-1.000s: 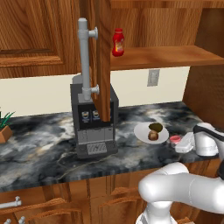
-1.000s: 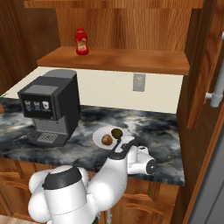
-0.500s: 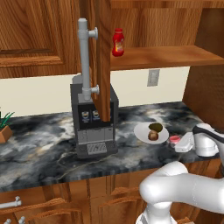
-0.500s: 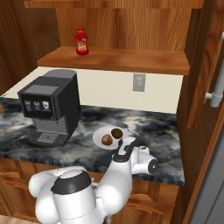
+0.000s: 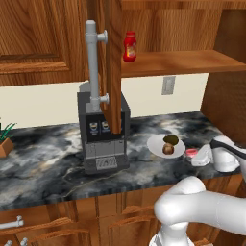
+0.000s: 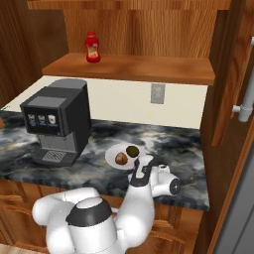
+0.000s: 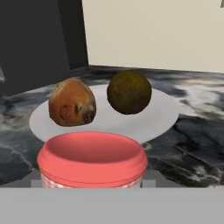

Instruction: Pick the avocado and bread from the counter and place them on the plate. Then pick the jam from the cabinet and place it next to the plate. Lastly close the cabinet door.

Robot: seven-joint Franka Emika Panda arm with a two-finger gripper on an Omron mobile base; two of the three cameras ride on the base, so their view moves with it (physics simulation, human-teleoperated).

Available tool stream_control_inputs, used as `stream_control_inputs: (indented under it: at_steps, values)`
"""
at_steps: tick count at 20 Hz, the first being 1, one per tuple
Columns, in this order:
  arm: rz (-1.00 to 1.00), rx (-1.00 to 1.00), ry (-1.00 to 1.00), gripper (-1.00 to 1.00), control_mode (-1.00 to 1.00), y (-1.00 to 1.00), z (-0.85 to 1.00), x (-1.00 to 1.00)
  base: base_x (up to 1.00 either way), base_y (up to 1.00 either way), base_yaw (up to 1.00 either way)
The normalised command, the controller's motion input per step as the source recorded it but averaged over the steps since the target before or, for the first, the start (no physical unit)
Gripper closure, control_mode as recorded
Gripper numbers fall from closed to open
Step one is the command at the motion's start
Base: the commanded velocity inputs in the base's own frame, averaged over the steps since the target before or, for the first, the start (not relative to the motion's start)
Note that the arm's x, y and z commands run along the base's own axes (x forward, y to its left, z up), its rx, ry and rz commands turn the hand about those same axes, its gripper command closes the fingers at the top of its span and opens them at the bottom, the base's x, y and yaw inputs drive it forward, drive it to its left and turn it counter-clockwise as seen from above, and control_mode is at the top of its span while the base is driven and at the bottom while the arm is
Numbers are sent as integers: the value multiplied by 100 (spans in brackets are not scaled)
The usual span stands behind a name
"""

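Observation:
The jam (image 7: pixel 92 159), a squat jar with a pink-red lid, sits low beside the white plate (image 7: pixel 162 118), on its near right side in the left base view. My gripper (image 5: pixel 197 156) is shut on the jam (image 5: pixel 191 154); the jar hides the fingertips. On the plate (image 5: pixel 154 144) lie the brown bread (image 7: pixel 72 102) and the dark olive avocado (image 7: pixel 129 92), side by side. The cabinet door (image 5: pixel 113 62) stands open above the marble counter (image 5: pixel 48 158). From the right base camera, my hand (image 6: pixel 149 171) hangs just in front of the plate (image 6: pixel 111 155).
A black coffee machine (image 5: pixel 103 129) stands left of the plate. A tall red bottle (image 5: pixel 129 47) stands on the cabinet shelf. The open door's grey bar handle (image 5: pixel 92 62) hangs over the machine. A wooden side wall (image 6: pixel 233 74) bounds the counter on the right.
The hand with the jam has stayed almost in place beside the plate, edging slightly toward it. The arm's lower links have swung a little.

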Motion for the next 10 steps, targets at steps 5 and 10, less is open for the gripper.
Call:
stream_control_inputs:
  at_steps: [5,10]
  values:
    - [0,-5,0,100,-100,0,-30,6,0,0,0]
    - [0,-6,0,-100,-100,0,-28,1,0,0,0]
